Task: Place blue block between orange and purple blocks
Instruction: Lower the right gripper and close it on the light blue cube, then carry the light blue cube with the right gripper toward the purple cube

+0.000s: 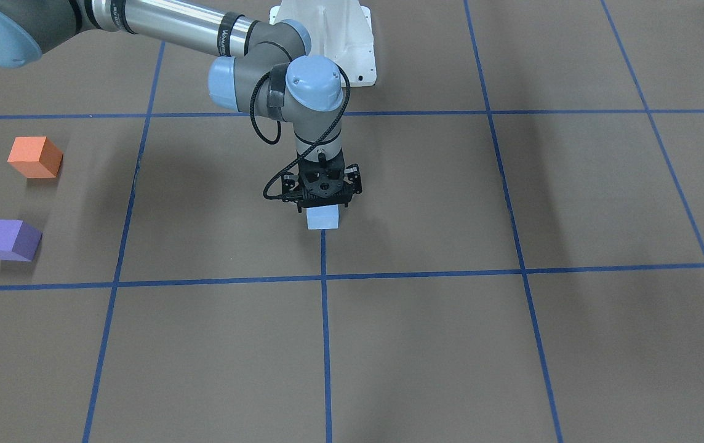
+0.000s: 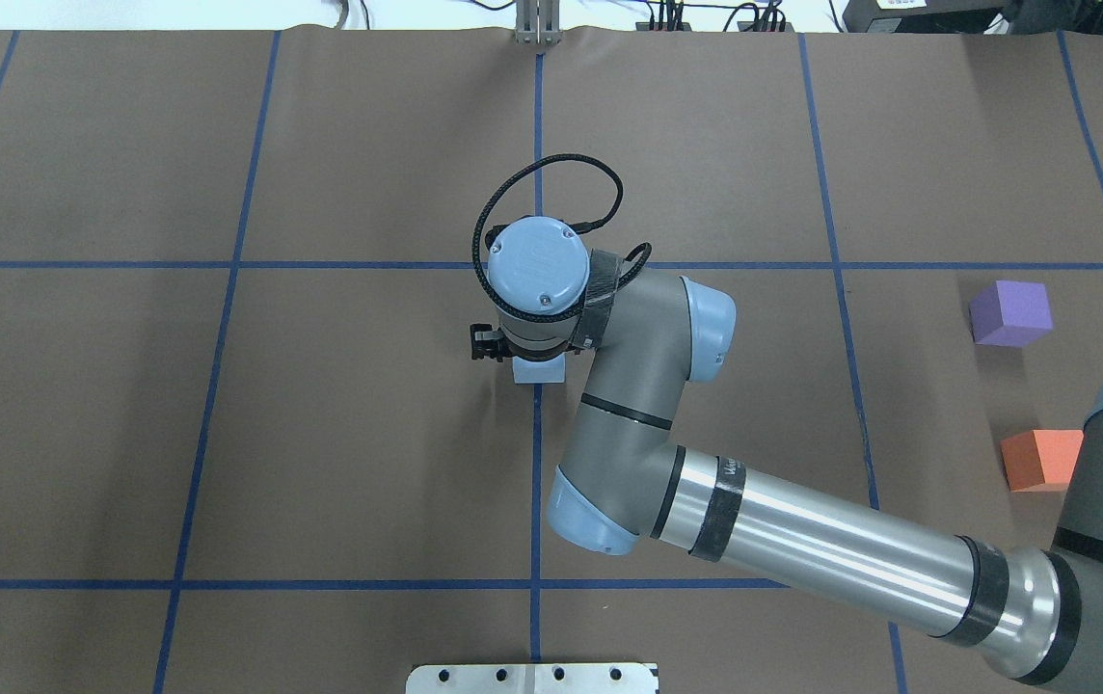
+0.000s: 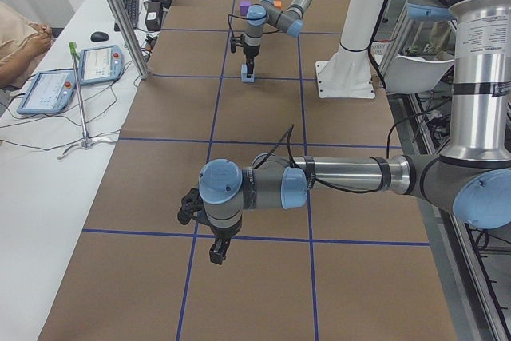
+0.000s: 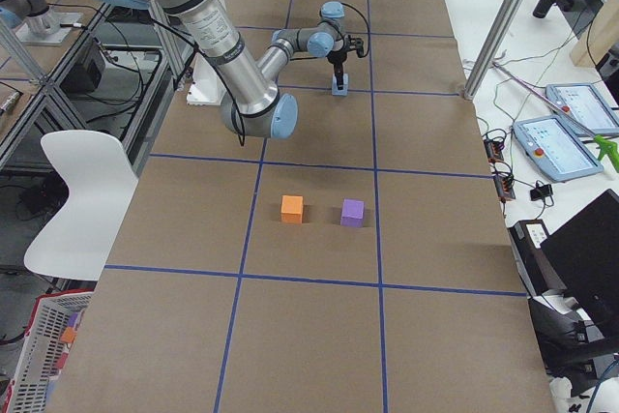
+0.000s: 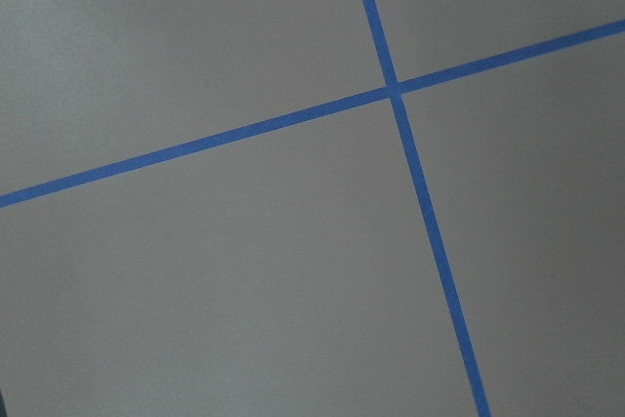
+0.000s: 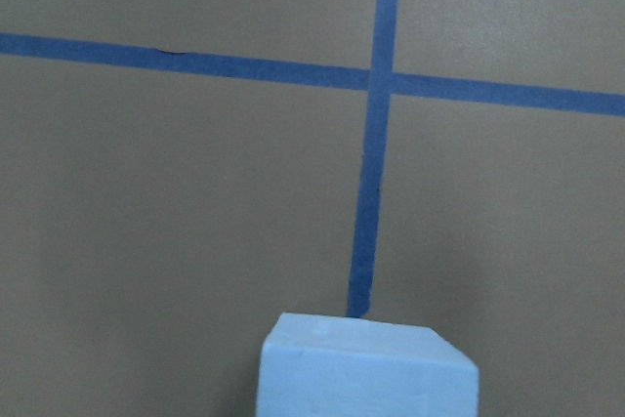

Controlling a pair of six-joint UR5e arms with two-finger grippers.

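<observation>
The robot's right gripper hangs straight down over the blue block near the middle of the brown table. The block sits on a blue tape line. The gripper body comes down close on the block's top, and the fingertips show at either side in the front view. Whether they are clamped on the foam or apart beside it cannot be told. The right wrist camera shows much of the pale block against the paper. Well apart, toward the robot's right end of the table, the orange block and the purple block lie near each other with a bare gap between them. The left gripper hovers above the table's other end, seen only from the side, the state of its fingers impossible to judge.
</observation>
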